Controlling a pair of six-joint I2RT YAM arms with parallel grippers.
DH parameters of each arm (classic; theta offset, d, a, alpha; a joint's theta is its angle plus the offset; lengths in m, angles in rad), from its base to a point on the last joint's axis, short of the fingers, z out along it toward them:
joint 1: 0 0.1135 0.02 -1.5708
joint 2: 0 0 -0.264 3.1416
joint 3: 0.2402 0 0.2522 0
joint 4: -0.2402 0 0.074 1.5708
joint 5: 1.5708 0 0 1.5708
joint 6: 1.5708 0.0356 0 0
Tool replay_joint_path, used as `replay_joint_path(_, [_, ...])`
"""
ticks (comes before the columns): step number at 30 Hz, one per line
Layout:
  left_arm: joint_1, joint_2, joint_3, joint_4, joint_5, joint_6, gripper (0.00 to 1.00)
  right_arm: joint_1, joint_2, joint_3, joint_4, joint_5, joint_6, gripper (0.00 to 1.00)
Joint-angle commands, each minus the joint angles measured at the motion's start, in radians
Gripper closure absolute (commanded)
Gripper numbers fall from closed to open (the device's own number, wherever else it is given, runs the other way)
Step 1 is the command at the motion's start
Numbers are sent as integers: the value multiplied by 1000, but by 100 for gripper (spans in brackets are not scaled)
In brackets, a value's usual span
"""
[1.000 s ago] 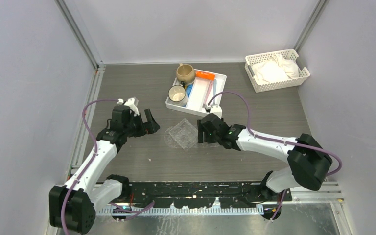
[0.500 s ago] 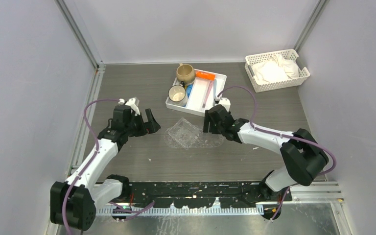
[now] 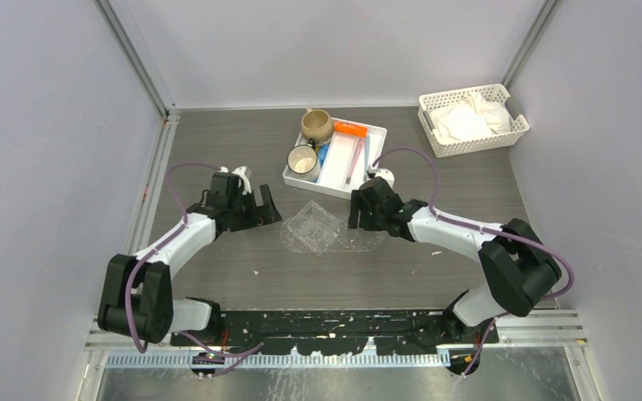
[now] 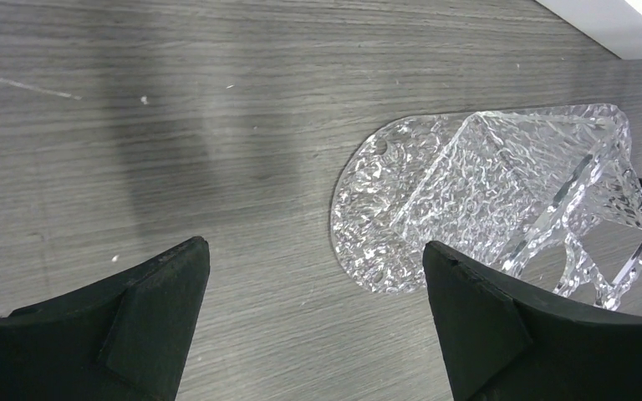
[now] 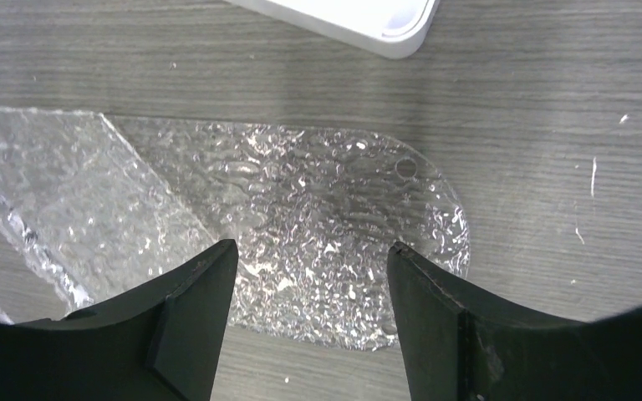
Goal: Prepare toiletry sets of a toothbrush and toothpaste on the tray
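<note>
While left claw (image 4: pixel 313 259) and right claw (image 5: pixel 311 251) gape empty, the tray (image 3: pixel 313 227) lies between.

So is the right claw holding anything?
No, the right gripper is open in its wrist view, its fingers spread apart with nothing gripped between them.

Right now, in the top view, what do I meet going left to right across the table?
left gripper → clear tray → right gripper → white slotted basket
</note>
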Motion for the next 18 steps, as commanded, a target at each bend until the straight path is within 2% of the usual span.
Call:
replay_joint_path(1, [-34, 41, 60, 48, -17, 22, 0, 2, -74, 21, -73, -72, 2, 28])
replay_joint_path(9, [-96, 140, 115, 61, -49, 15, 0, 27, -154, -31, -81, -190, 46, 28])
replay_joint_path(12, [-127, 155, 127, 57, -67, 6, 0, 42, -134, -17, -75, -253, 53, 28])
replay_joint_path(18, [-163, 148, 117, 54, -85, -9, 0, 51, -56, -4, -43, -255, 56, 28])
